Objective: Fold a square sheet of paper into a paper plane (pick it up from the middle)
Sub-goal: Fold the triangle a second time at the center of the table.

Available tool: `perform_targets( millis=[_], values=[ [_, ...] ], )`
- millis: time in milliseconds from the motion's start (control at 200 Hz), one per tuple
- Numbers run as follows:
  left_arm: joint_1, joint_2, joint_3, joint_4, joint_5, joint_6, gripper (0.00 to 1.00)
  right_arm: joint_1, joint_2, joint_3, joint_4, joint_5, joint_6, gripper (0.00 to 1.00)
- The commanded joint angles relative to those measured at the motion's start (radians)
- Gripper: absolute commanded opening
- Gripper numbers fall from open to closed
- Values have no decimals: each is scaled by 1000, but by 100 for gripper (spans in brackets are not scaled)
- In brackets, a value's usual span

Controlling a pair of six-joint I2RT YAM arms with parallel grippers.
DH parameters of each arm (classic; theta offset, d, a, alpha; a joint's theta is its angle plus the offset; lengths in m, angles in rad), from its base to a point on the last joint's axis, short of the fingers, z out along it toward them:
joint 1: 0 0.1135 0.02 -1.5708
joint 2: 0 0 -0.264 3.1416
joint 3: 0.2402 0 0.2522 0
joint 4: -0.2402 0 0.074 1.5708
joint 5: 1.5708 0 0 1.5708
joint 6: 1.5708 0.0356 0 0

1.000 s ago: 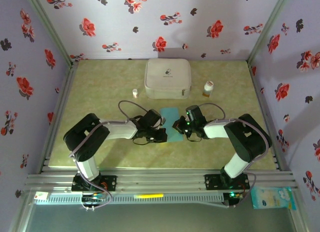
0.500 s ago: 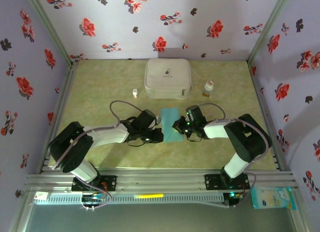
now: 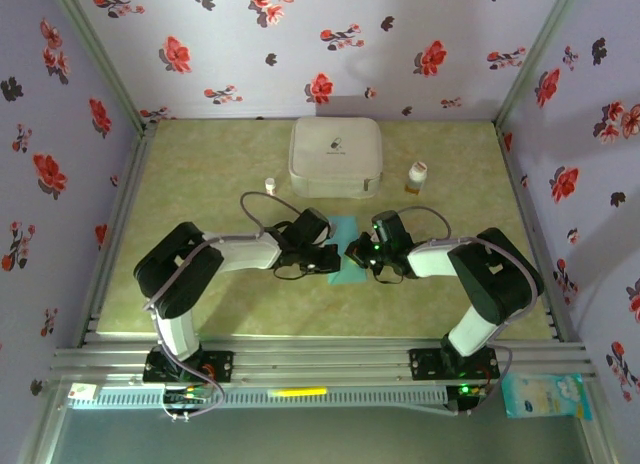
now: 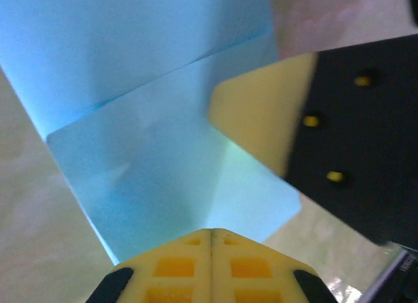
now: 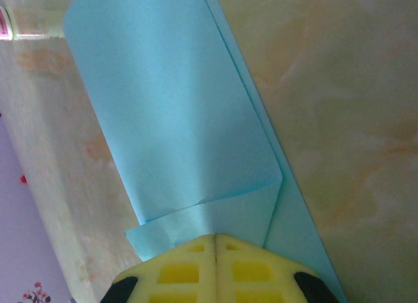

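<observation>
I am pressing my left claw (image 3: 328, 258) and right claw (image 3: 357, 252), both fully closed and gripping nothing, tips down onto the partly folded sheet of paper (image 3: 342, 228). It is lying flat on the worktop (image 3: 220, 184), near the white case (image 3: 335, 156), between my two claws.

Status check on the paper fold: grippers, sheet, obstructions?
Left gripper shut, right gripper shut, both tips at the sheet of paper. Sheet partly folded, lying on the table. White case behind it, apart.
</observation>
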Motion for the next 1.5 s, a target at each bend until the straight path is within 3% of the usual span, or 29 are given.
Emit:
perform_targets(
  millis=[0,480,615,825,1490],
  values=[
    [6,33,1,-3,-27,-14,0,-5,12,-37,-107,59,-12,0],
    [0,16,-175,64,-28,-42,0,1,-126,37,-164,-4,-101,3],
    [1,3,-177,69,-28,-39,0,38,-102,57,-158,-52,-111,3],
    [1,-2,-177,61,-28,-33,0,44,-17,51,-166,-22,-125,2],
    [0,-4,-208,60,-28,-19,0,-127,-10,82,-177,-1,-152,2]
  ],
)
